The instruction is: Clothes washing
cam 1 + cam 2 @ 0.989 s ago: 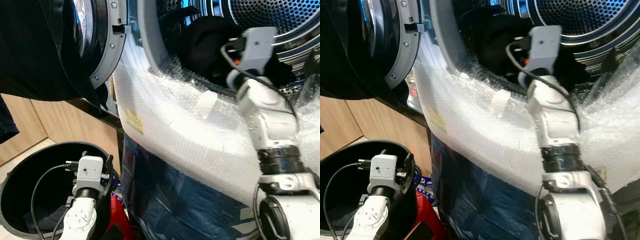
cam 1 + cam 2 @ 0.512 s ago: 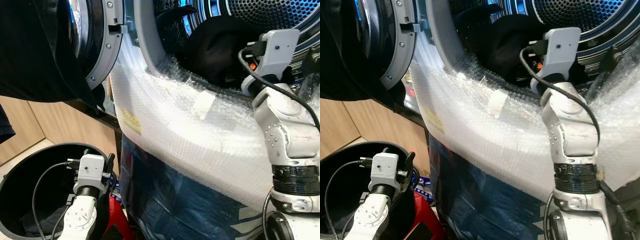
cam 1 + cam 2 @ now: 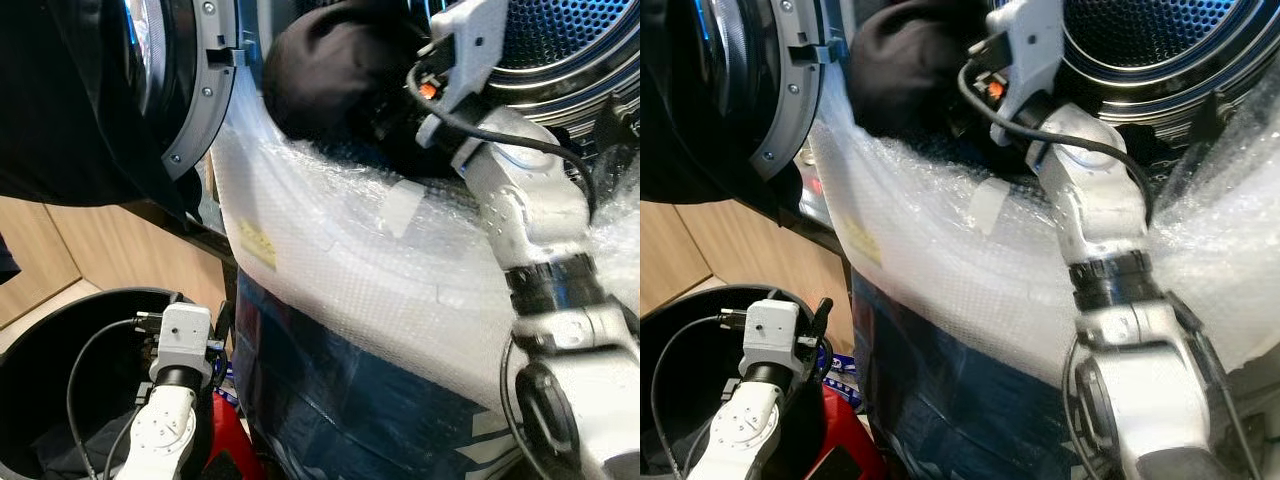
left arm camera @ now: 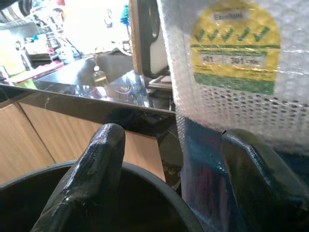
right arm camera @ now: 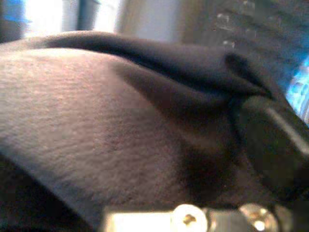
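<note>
A black garment (image 3: pixel 330 70) is bunched at the left rim of the washing machine's open drum (image 3: pixel 560 40). My right gripper (image 3: pixel 395 95) reaches into the opening and is shut on this garment; in the right wrist view the dark cloth (image 5: pixel 120 125) presses against one black finger (image 5: pixel 275 140). My left gripper (image 4: pixel 174 183) hangs low over the black laundry basket (image 3: pixel 40 350), open, with nothing between its fingers (image 4: pixel 91 179). Some dark clothes (image 3: pixel 60 450) lie in the bottom of the basket.
Bubble wrap (image 3: pixel 340 260) covers the washer's front below the opening. The round door (image 3: pixel 190 90) stands open at the left, with dark cloth (image 3: pixel 70 100) hanging beside it. Wooden cabinet fronts (image 3: pixel 40 250) lie behind the basket. A red object (image 3: pixel 225 440) sits between basket and washer.
My right arm has swung left and upward, dragging the black garment from inside the drum to the opening's left rim. The left arm has stayed over the basket.
</note>
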`<state>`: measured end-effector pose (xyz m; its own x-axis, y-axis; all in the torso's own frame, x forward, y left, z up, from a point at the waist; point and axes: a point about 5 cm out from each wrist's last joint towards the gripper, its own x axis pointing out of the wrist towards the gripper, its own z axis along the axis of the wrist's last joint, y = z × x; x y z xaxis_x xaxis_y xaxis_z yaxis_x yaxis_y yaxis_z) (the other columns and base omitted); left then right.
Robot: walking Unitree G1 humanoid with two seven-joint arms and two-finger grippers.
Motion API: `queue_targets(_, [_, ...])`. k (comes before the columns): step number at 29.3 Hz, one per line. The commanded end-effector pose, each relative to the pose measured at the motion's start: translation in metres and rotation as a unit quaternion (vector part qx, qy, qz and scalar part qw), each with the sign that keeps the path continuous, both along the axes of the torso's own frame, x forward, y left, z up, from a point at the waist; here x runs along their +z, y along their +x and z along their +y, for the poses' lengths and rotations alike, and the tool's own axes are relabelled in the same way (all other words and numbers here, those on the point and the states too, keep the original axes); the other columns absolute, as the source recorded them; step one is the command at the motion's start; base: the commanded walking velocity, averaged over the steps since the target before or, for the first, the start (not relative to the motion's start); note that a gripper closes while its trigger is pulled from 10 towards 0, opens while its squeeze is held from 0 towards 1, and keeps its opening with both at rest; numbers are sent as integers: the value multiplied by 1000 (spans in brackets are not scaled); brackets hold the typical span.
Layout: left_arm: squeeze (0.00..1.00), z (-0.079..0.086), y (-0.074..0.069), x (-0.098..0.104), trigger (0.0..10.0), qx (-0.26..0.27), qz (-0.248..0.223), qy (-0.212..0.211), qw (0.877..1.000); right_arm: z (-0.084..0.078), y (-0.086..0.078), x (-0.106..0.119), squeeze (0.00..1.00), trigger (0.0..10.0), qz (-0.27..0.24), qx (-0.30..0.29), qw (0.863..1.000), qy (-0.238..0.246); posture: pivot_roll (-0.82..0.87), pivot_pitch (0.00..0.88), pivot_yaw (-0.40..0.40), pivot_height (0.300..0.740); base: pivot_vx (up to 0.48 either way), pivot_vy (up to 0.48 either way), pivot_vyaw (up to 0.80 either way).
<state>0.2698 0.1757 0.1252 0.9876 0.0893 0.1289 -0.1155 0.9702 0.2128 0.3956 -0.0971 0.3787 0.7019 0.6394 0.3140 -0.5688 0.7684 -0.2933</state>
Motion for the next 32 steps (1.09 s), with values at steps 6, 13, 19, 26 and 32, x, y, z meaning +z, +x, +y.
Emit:
queue_targets(6, [0,-3,0,0,10000,-5,6,10,1000,-108,13,37,0,10000,-6,-418,903,97,157,15,-112,740,0,0,0])
queue_targets(13, [0,-3,0,1,10000,0,6,7,1000,-109,8,50,0,10000,-37,-409,897,164,148,27,-105,740,0,0,0])
queue_targets(19, [0,-5,1,2,10000,-13,10,12,1000,-83,23,12,0,10000,20,-359,924,129,144,31,-91,740,0,0,0])
queue_targets(26, [0,-4,1,4,10000,-13,8,13,1000,-75,22,5,0,10000,5,-322,936,139,139,36,-88,740,0,0,0])
queue_targets(32, [0,-7,1,2,10000,-19,11,10,1000,-65,2,21,0,10000,-86,-196,951,222,119,40,-79,740,0,0,0])
